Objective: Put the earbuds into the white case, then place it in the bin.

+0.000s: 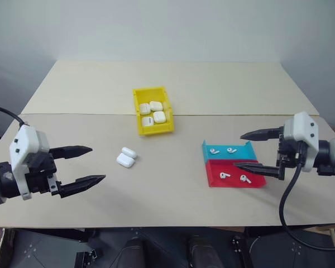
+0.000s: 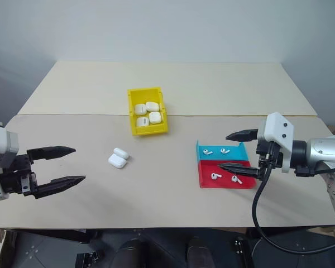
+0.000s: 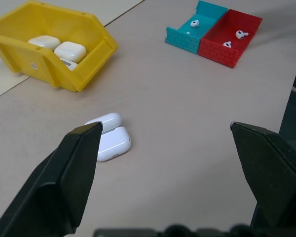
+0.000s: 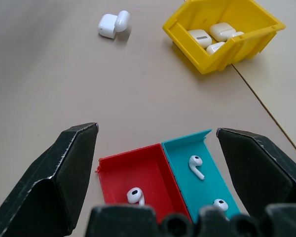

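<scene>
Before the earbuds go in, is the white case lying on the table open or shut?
Open. The white case lies on the table with its lid swung back beside its body, seen from head and wrist views.

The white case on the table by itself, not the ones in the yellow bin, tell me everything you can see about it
The white case is a small, glossy, rounded plastic shell lying on the tan table, its hinged lid swung open so the two halves sit side by side. It rests alone in front of the bin, apart from it, between the left gripper and the tray. Nothing touches it but the table. Whether anything is inside cannot be made out.
</scene>
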Controlling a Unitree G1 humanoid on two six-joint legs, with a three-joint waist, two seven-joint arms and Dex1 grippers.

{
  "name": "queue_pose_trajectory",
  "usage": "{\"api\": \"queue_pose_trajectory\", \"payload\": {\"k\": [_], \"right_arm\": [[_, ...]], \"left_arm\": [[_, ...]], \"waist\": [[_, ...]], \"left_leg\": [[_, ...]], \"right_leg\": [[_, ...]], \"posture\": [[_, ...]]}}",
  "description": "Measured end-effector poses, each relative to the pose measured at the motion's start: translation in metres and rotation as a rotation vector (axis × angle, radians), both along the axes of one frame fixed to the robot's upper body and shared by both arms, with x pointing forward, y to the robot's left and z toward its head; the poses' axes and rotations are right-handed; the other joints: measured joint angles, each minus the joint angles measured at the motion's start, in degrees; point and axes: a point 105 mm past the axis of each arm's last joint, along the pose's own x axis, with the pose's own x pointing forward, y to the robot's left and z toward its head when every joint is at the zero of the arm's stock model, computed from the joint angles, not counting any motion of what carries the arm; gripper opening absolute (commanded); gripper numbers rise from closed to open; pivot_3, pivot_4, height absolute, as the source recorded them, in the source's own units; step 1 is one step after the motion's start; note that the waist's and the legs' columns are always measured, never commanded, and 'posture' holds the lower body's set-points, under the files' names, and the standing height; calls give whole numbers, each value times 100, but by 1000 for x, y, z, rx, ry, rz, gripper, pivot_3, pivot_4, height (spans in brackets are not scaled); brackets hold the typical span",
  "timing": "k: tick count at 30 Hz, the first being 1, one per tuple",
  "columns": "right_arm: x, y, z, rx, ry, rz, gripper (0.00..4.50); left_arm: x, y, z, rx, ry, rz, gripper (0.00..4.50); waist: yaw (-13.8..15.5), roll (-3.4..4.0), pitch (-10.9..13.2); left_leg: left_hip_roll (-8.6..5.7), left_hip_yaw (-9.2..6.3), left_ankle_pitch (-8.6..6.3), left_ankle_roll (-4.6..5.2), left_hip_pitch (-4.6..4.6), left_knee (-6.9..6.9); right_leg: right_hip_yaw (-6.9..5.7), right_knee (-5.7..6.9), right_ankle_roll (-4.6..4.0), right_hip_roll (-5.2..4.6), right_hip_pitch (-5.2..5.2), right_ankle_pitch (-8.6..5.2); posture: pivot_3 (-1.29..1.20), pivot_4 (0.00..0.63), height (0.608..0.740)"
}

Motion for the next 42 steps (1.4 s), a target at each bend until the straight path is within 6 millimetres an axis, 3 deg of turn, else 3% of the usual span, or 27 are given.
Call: {"api": "queue_pose_trajectory", "payload": {"k": [8,13,17,24,29,35,42], "right_arm": [[3,2,4,11,-20,-6,4481],[5,5,6,21,-30,3,4481],[8,8,5,32,-22,8,4481],[10,10,9,44,-21,11,4481],[8,14,6,60,-23,12,4481],[7,21,1,86,-6,21,4481],[8,25,-1,108,-3,21,4481]], "left_arm": [[3,2,-2,20,-6,24,4500],[14,1,-2,94,-43,113,4500],[27,-4,8,159,-65,163,4500],[44,-10,14,218,165,277,4500],[55,-23,1,352,262,283,4500],[78,-30,16,363,318,354,4500],[95,-28,2,408,513,411,4500]], "waist": [[-1,0,0],[0,0,0],[28,-1,0],[41,-4,2],[73,-7,4],[112,-8,4],[130,-8,4]], "left_leg": [[0,0,0,0,0,0],[0,0,0,0,0,1],[-1,-2,0,0,0,1],[-2,-3,-1,1,-5,-1],[-5,-6,1,-1,-6,3],[-7,-8,0,0,-9,5],[-7,-11,0,1,-17,10]], "right_leg": [[0,0,0,0,0,0],[0,1,1,0,2,1],[0,2,2,0,1,1],[0,0,3,2,-2,1],[1,3,3,6,-1,2],[2,2,3,5,-3,1],[1,4,3,4,-7,1]], "posture": [[0,150,740],[0,150,740],[0,150,740],[0,150,740],[0,150,740],[0,150,740],[0,150,740]]}}
